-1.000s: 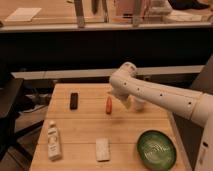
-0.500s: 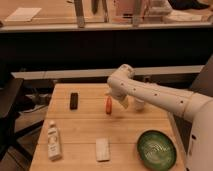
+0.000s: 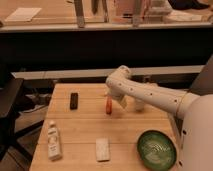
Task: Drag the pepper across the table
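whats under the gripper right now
The gripper hangs low over the table, almost directly over the pepper in the view. The pepper seems to lie roughly beneath it, not beside. Wood shows around it; the spot directly underneath is partly covered by the gripper itself.

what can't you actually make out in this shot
- End effector, hanging almost directly over the pepper, camera view: the arm hides whether it touches the pepper.
- White bottle label, camera view: too small to read.
- Pale object behind the arm, camera view: partly covered, unidentifiable.
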Robot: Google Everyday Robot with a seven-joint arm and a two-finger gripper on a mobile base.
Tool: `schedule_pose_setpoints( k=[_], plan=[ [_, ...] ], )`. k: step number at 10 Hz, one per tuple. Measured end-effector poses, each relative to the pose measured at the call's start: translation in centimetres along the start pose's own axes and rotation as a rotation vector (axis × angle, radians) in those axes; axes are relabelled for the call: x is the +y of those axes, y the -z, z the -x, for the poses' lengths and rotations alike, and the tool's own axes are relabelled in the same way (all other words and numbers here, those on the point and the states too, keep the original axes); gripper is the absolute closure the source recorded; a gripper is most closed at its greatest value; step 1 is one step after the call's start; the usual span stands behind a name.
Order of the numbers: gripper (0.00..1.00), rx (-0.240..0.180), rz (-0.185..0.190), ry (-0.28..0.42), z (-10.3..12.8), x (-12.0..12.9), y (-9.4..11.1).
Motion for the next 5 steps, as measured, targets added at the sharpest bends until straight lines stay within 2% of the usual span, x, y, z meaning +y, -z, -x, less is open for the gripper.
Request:
schedule_pose_setpoints(
  k=[5],
  plan=[
    [0.20,-0.015,-0.001,0.064,0.3,-1.3,-1.8]
  ],
)
